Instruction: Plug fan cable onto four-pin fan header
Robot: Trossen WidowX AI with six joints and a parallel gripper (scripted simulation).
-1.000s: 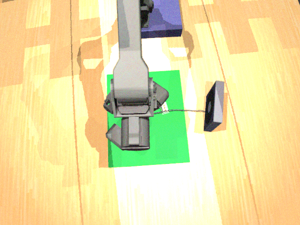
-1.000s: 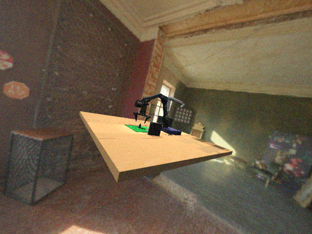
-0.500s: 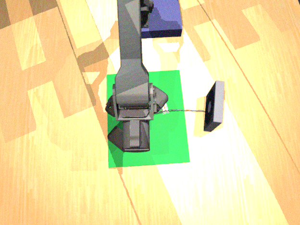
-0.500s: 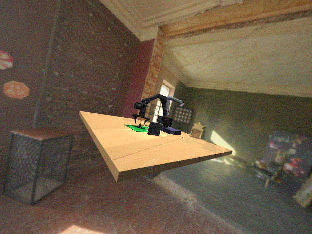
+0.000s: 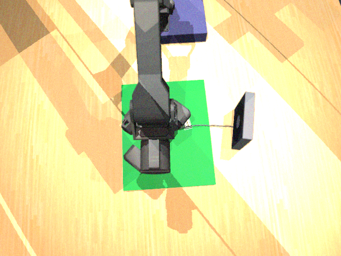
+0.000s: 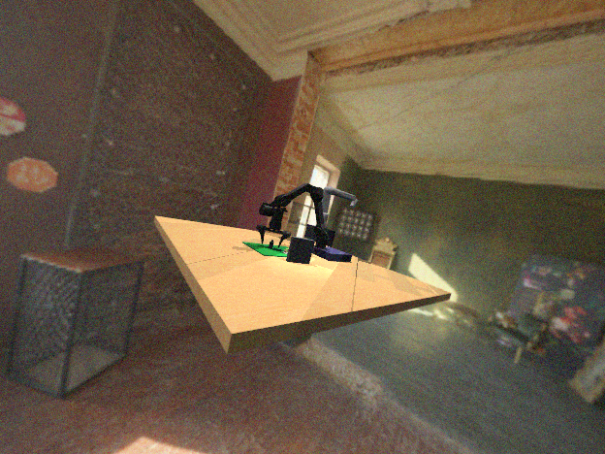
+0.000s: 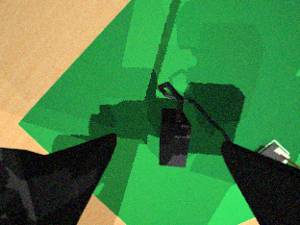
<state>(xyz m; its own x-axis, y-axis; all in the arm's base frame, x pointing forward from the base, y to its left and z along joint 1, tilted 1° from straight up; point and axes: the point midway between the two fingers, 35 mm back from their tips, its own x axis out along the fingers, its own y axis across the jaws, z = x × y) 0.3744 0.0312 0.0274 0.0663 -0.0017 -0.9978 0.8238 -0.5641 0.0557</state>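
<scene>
Pincer (image 7: pixel 168 159) wide open, empty, above plug (image 7: pixel 174 137).
Plug lies on green board (image 7: pixel 144 48), header (image 7: pixel 275 151) nearby. Looks small, light, rigid; thin cable (image 7: pixel 204 115) floppy. Grip plug's long sides.

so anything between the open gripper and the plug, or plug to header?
Nothing visible. In the wrist view the dark plug lies on the green board, centred below the open gripper, with only bare board around it. The white header sits just off to one side; only the plug's own cable runs across that stretch.
</scene>
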